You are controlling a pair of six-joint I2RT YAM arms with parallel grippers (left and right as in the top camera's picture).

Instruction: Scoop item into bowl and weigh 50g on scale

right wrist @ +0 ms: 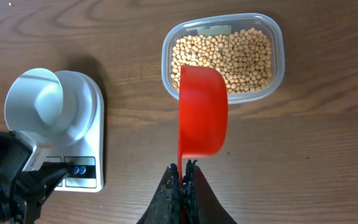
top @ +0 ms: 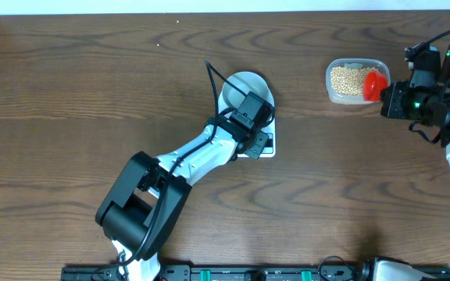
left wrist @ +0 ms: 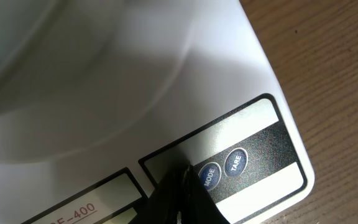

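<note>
The left pincer [left wrist: 182,179] is closed with nothing between its fingers. Its dark tips come down together on the control panel of the scale [left wrist: 241,81], just beside the blue MODE button [left wrist: 209,176] at that button's 9 o'clock. Whether they actually press the panel cannot be told. The TARE button [left wrist: 235,162] sits just past MODE, toward 2 o'clock. Seen from overhead, this pincer [top: 260,140] hangs over the 5 o'clock corner of the scale [top: 270,150]. The white bowl [top: 241,84] stands on the scale's platform at about 11 o'clock from the pincer.

The right pincer [right wrist: 183,174] is clamped on the handle of a red scoop [right wrist: 202,112]. The scoop's cup points away toward 12 o'clock and overlaps the near rim of a clear tub [right wrist: 278,37]. The beans [right wrist: 241,56] lie in that tub in a thick tan layer.

On the wooden counter [top: 92,78], the tub [top: 355,98] sits well apart from the scale, at about 2 o'clock from it. The scoop [top: 375,86] is at the tub's 3 o'clock edge, and the right pincer [top: 389,97] is just beyond it.
</note>
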